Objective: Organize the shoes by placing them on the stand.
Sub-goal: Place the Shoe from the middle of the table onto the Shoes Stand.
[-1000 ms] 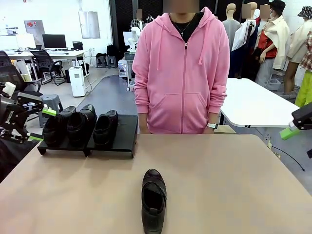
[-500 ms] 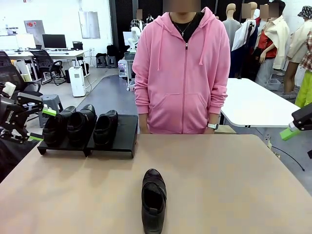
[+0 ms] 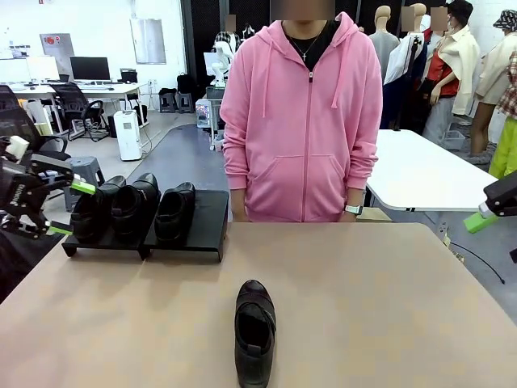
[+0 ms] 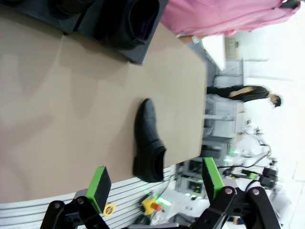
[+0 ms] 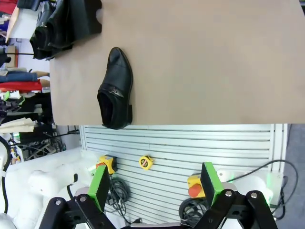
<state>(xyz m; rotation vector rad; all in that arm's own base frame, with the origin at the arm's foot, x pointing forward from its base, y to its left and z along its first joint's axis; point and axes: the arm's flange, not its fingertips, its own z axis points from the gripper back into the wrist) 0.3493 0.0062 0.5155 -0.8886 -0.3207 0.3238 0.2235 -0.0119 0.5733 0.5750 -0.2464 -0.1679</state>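
Note:
Three glossy black shoes (image 3: 133, 204) sit side by side on the stand (image 3: 207, 222), two low black platforms at the table's far left; the right half of the nearer platform is bare. A fourth shoe (image 3: 254, 331) lies alone on the tan table near the front edge, toe pointing away from me. My left gripper (image 3: 68, 208) hovers open just left of the stand, holding nothing. In the left wrist view the lone shoe (image 4: 147, 143) lies beyond the open left gripper (image 4: 156, 180). At the right edge one green fingertip (image 3: 480, 221) of my right gripper shows. The right gripper (image 5: 155, 183) stands open off the table, with the lone shoe (image 5: 116, 88) far ahead.
A person in a pink hoodie (image 3: 303, 121) stands at the far side of the table, arms down. A white table (image 3: 424, 174) stands behind to the right. The tan tabletop (image 3: 388, 307) is bare around the lone shoe.

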